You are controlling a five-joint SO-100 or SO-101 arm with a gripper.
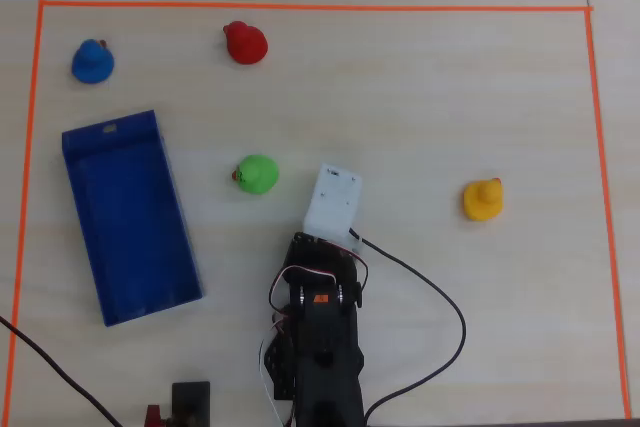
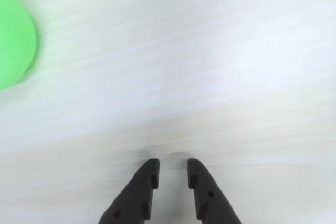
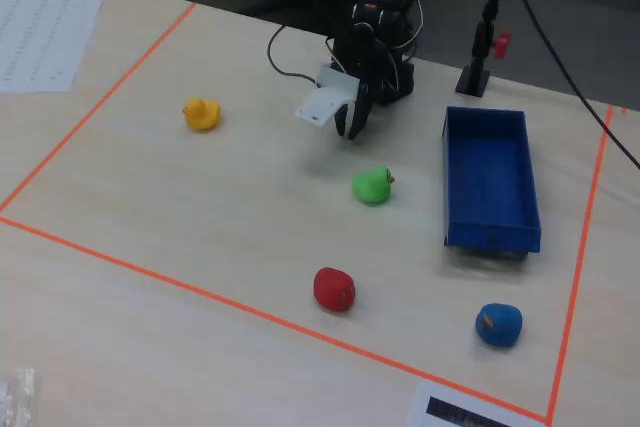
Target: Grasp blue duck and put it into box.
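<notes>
- Clearly nothing is gripped yet: going left to right in the overhead view, the small bright blue rubber duck (image 1: 92, 60) sits just beyond the far short end of the long dark blue low-walled open box (image 1: 130, 217), close to the far-left corner of the orange tape border (image 1: 300, 7), untouched and well apart from the arm.
- Right of the box's far end rests the round red rubber duck (image 1: 244, 43); right of the box's middle, the bright green rubber duck (image 1: 257, 174).
- Further right of the box, the black two-finger gripper (image 2: 172, 174) hangs over bare table, its fingers slightly parted with nothing between them; only the green duck's edge enters the wrist view, so the gripper is likely still at its start pose.
- Farthest from the box sits the small yellow rubber duck (image 1: 483, 199).
- Underneath lies a pale wood-grain tabletop (image 1: 450, 97), matte and even; the tape seems to mark the working area, with a printed paper sheet (image 3: 40, 32) outside it in the fixed view.
</notes>
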